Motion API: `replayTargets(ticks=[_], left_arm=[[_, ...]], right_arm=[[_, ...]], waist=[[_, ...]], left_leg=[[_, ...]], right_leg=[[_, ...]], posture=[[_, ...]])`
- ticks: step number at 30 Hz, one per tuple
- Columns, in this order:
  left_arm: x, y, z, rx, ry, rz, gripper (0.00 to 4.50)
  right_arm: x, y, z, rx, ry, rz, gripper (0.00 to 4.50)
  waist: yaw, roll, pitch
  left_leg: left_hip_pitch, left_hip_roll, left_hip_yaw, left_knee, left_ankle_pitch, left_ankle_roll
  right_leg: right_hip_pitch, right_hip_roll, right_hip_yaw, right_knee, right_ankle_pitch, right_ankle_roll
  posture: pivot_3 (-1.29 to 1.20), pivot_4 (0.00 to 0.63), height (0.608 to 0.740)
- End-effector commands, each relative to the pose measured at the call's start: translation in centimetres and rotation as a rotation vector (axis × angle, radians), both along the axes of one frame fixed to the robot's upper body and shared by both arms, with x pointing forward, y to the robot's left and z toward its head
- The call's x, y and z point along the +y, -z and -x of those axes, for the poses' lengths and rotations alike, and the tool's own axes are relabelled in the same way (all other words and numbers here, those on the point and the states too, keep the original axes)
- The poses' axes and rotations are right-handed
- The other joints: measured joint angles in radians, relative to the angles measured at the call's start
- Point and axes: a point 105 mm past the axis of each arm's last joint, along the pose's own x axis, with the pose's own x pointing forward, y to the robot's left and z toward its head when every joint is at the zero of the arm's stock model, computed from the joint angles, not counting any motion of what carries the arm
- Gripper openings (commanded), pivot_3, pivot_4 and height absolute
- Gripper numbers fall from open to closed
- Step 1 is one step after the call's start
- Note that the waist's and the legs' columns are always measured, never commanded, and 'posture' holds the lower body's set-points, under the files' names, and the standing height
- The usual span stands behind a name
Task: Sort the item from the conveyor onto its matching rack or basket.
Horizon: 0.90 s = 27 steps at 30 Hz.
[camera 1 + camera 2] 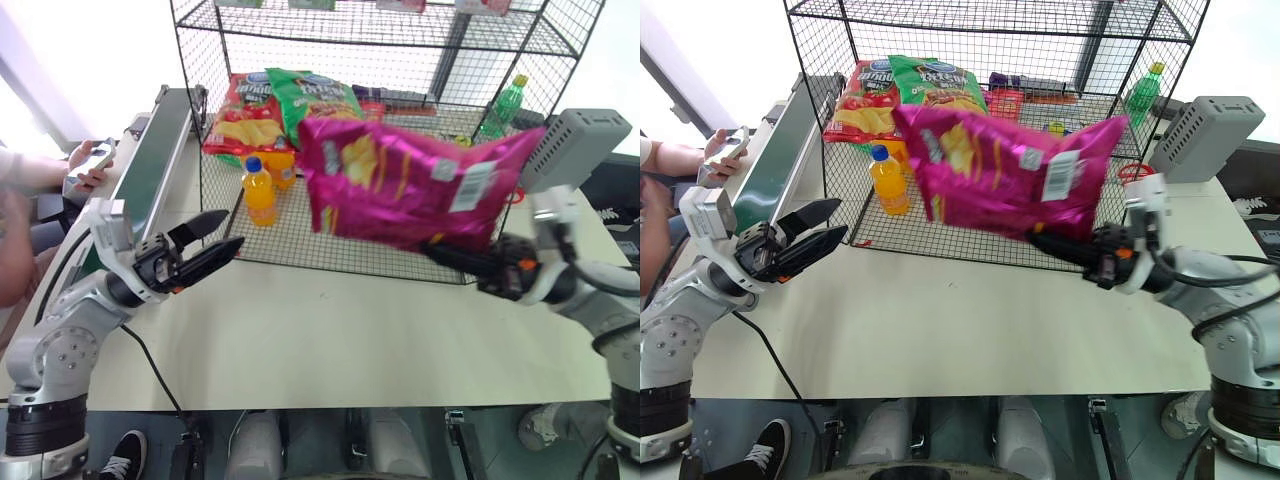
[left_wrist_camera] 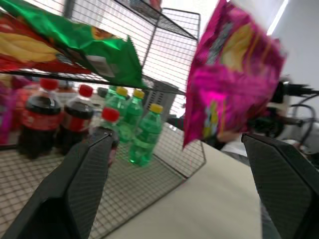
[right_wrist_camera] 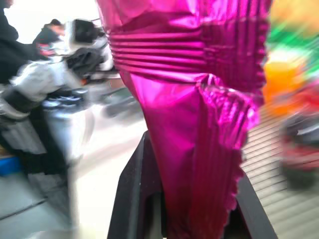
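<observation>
magenta foil filled the middle of the scene: the pink chip bag (image 1: 410,185) hung in the air above the beige counter (image 1: 330,340), just in front of the black wire rack (image 1: 400,40), stretched sideways with its white barcode patch toward the right. the right gripper (image 1: 1055,243) had its jaws pinched shut on the bag's lower right edge, and in the right wrist view the crinkled seam of the bag ran down between the two black fingers (image 3: 132,199). the left gripper (image 1: 215,240) stood apart from the bag on the left, over the counter, its jaws spread wide and holding nothing; the left wrist view showed both fingers (image 2: 79,184) far apart with the bag beyond them.

on the rack's middle tier, behind the held bag, lay a red chip bag (image 1: 245,110) and a green chip bag (image 1: 315,95), overlapping. orange drink bottles (image 1: 259,192) stood near the rack's front left, and a green bottle (image 1: 500,110) stood at the far right. the conveyor (image 1: 155,160) ran along the left edge of the counter, its dark-green belt in a grey frame. beside it, at the far left, a person's hand (image 1: 88,165) held a phone.
</observation>
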Motion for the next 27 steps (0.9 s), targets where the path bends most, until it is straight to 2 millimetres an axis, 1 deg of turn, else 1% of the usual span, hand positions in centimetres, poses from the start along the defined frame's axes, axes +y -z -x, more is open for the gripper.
replayTargets(ticks=[1,2,3,5,7,8,10,14,17,18,19,20,21,23,25,27], left_arm=[[-0.5,-0.6,-0.4,-0.063,-0.001,-0.031,4.50],[-0.7,-0.4,-0.6,-0.059,0.007,-0.040,4.50],[-1.0,-0.2,-0.8,-0.052,0.015,-0.047,4.50],[-1.5,-0.1,-1.3,-0.058,0.022,-0.057,4.50],[-1.9,0.0,-1.8,-0.079,0.016,-0.073,4.50],[-2.0,0.0,-1.9,-0.081,0.018,-0.074,4.50],[-2.1,-0.1,-2.1,-0.087,0.017,-0.074,4.50],[-2.5,0.1,-2.0,-0.098,0.028,-0.108,4.50],[-2.6,0.2,-1.9,-0.101,0.022,-0.110,4.50],[-2.7,0.2,-1.9,-0.102,0.022,-0.115,4.50],[-2.7,0.3,-1.9,-0.104,0.018,-0.117,4.50],[-2.8,0.4,-1.8,-0.104,0.013,-0.118,4.50],[-2.9,0.4,-1.8,-0.105,0.010,-0.119,4.50],[-3.0,0.5,-1.6,-0.103,0.006,-0.119,4.50],[-3.2,0.6,-1.5,-0.105,0.003,-0.123,4.50],[-3.5,0.6,-1.4,-0.109,0.006,-0.132,4.50]], right_arm=[[-1.6,-2.2,0.2,-0.165,0.096,0.055,0.18],[-2.2,-2.9,-0.5,-0.265,0.175,0.108,0.18],[-2.6,-3.8,-1.0,-0.337,0.230,0.117,0.18],[-3.1,-5.2,-2.1,-0.464,0.318,0.166,0.18],[-3.4,-6.1,-2.9,-0.570,0.379,0.211,0.18],[-3.5,-6.2,-3.4,-0.614,0.407,0.250,0.18],[-3.8,-6.1,-4.0,-0.668,0.444,0.299,0.18],[-4.9,-5.1,-6.2,-0.791,0.556,0.540,0.18],[-5.9,-5.0,-7.7,-0.883,0.645,0.702,0.18],[-6.3,-5.1,-8.1,-0.903,0.674,0.729,0.18],[-6.4,-5.3,-8.5,-0.912,0.696,0.721,0.18],[-6.6,-5.2,-8.9,-0.946,0.718,0.779,0.18],[-6.7,-5.1,-9.4,-0.956,0.750,0.799,0.18],[-6.4,-4.6,-10.2,-1.005,0.767,0.891,0.18],[-6.5,-4.2,-11.2,-1.007,0.809,0.937,0.18],[-6.5,-4.0,-11.8,-0.988,0.820,0.936,0.18]], waist=[[-0.001,-0.001,0.000],[-0.001,0.000,0.000],[-0.002,0.000,0.000],[-0.006,0.001,0.000],[-0.007,0.001,0.000],[-0.007,0.000,0.000],[-0.004,0.000,0.000],[-0.004,0.000,0.000],[-0.005,0.001,0.000],[-0.005,0.001,0.000],[-0.006,0.001,0.000],[-0.007,0.001,0.000],[-0.008,0.001,0.000],[-0.013,0.001,0.000],[-0.017,0.001,0.000],[-0.022,0.001,0.000]], left_leg=[[0.000,0.000,0.000,0.000,0.000,0.000],[0.000,0.000,0.000,0.000,0.000,0.000],[0.000,0.000,0.000,0.000,0.000,0.000],[0.001,0.000,0.001,0.000,0.000,0.000],[0.001,0.000,0.001,0.000,0.000,0.000],[0.001,0.000,0.001,0.000,0.000,0.000],[0.001,0.000,0.000,0.000,0.000,0.000],[0.000,0.000,0.001,0.000,0.000,0.000],[0.000,0.000,0.002,0.000,0.000,0.000],[0.000,0.000,0.002,0.000,0.000,0.000],[0.000,0.000,0.002,0.000,0.000,-0.001],[0.000,0.000,0.002,0.000,0.001,-0.001],[0.000,0.000,0.002,0.000,0.001,-0.001],[0.000,0.000,0.002,0.000,0.001,-0.001],[0.000,0.000,0.002,0.000,0.001,-0.002],[0.000,0.000,0.002,0.000,0.002,-0.003]], right_leg=[[0.000,0.000,0.000,0.000,0.000,0.000],[0.000,0.000,0.000,0.000,0.000,0.000],[0.000,0.000,0.000,0.000,0.000,0.000],[0.000,0.000,0.000,0.000,0.000,0.000],[0.000,0.000,0.000,0.000,0.000,0.000],[0.000,0.001,0.000,0.001,0.000,0.000],[0.000,0.001,0.000,0.001,0.000,0.000],[0.000,0.000,0.000,0.000,0.000,0.001],[-0.001,-0.001,0.000,0.001,0.000,0.001],[-0.001,-0.001,0.000,0.001,0.000,0.001],[-0.001,-0.001,0.000,0.001,0.000,0.001],[-0.001,-0.001,0.000,0.001,0.000,0.001],[-0.001,0.000,0.000,0.001,0.000,0.001],[-0.001,0.000,0.000,0.001,0.000,0.001],[-0.001,-0.001,0.000,0.001,0.000,0.001],[-0.001,-0.001,0.000,0.001,0.000,0.001]], posture=[[0.00,0.150,0.740],[0.00,0.150,0.740],[0.00,0.150,0.740],[0.00,0.150,0.740],[0.00,0.150,0.740],[0.00,0.150,0.740],[0.00,0.150,0.740],[0.00,0.150,0.740],[0.00,0.150,0.740],[0.00,0.150,0.740],[0.00,0.150,0.740],[0.00,0.150,0.740],[0.00,0.150,0.740],[0.00,0.150,0.740],[0.00,0.150,0.740],[0.00,0.150,0.740]])
